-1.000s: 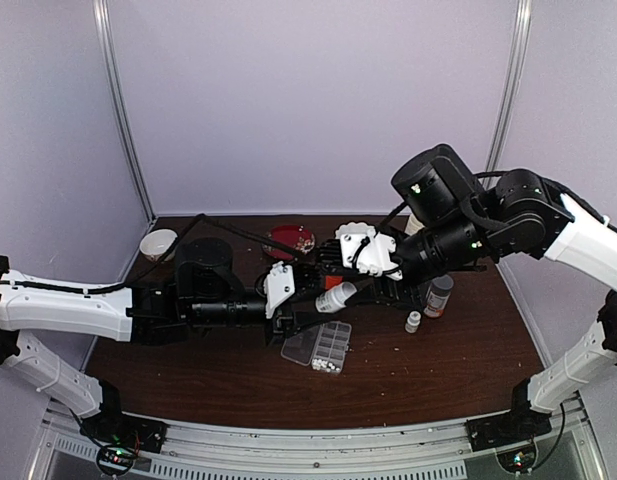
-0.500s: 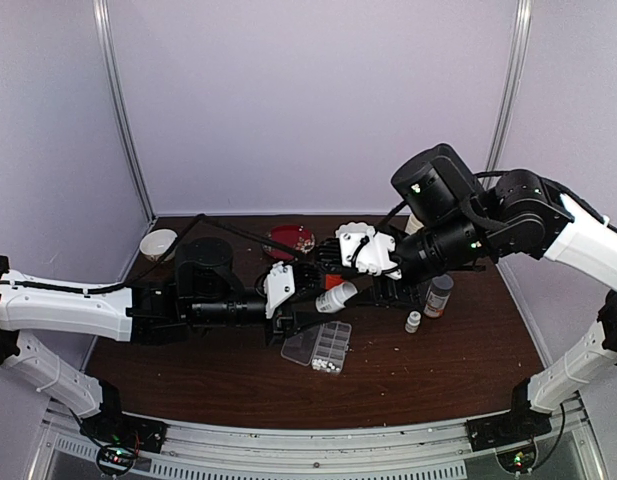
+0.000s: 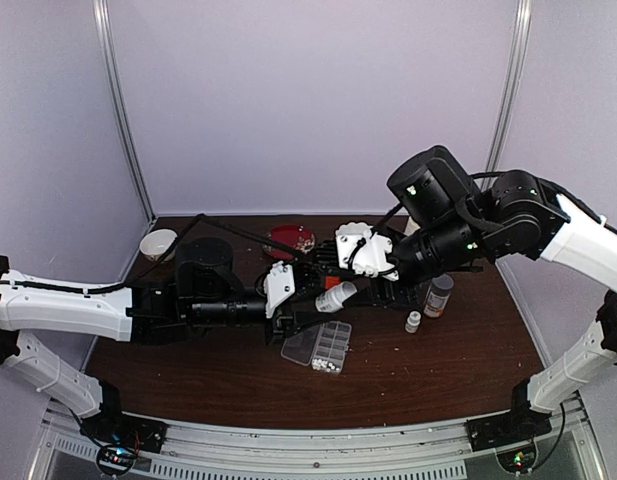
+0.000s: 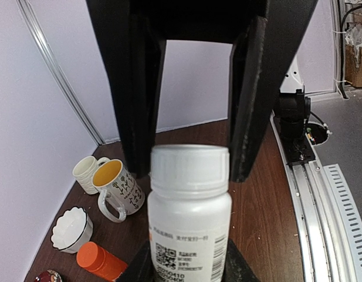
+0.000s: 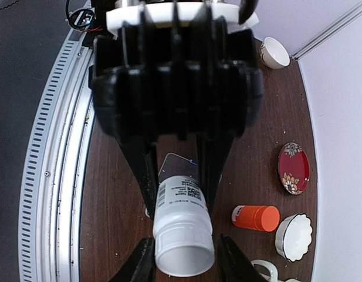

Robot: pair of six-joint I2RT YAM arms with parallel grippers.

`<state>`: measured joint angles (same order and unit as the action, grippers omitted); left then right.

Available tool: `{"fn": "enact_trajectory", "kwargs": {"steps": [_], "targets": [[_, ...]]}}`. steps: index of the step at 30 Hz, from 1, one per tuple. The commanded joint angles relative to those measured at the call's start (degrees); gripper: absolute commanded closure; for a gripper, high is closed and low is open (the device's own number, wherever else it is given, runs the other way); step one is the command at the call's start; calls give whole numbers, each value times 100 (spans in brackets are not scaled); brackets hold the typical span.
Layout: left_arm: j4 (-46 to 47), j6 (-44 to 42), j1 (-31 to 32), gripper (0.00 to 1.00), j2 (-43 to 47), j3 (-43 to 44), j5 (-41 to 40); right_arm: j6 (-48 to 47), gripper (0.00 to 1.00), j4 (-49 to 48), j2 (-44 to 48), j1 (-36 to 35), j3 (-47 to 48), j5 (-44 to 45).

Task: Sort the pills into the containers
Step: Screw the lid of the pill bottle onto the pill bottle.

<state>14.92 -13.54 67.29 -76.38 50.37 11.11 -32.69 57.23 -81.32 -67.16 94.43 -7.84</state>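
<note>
My left gripper (image 4: 186,267) is shut on the body of a white bottle (image 4: 189,217), held level above the table with its white cap (image 5: 183,247) on. My right gripper (image 5: 185,264) faces it, open, one finger on each side of the cap with a thin gap on both sides. Below the bottle lies the clear pill organizer (image 3: 320,345) with its lid open. A few white pills (image 3: 326,366) sit in its near cells. In the top view both grippers meet over the middle of the table around the bottle (image 3: 336,296).
An orange bottle (image 5: 256,217) stands upright near a scalloped white bowl (image 5: 295,237). A red plate (image 3: 291,238) and two mugs (image 4: 113,185) stand at the back. A white bowl (image 3: 158,243) sits far left. Two small bottles (image 3: 439,295) stand on the right.
My right gripper's fingers have spread a little apart from the cap. The left gripper and the bottle have stayed where they were.
</note>
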Motion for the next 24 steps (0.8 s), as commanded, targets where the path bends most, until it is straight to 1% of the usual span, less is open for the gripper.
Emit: {"fn": "enact_trajectory", "kwargs": {"steps": [1,4,6,7,11,16,19,24], "targets": [[143,26,18,88,96,175,78,47,69,-52,-34,-8,-17,141],[158,33,21,88,96,167,80,75,82,-54,-33,-15,-9,152],[162,35,16,88,92,160,78,158,96,-64,-45,-8,8,196],[168,30,15,88,95,158,63,241,100,-90,-46,-8,20,259],[198,2,16,88,105,140,-40,656,100,-207,-21,-8,-14,352],[248,-42,18,90,140,122,-227,1476,100,-326,-42,-8,-19,450],[203,-84,19,90,132,135,-302,2024,100,-322,-95,-13,-5,454],[188,-96,14,90,143,131,-385,2571,100,-232,-179,6,86,468]]}}
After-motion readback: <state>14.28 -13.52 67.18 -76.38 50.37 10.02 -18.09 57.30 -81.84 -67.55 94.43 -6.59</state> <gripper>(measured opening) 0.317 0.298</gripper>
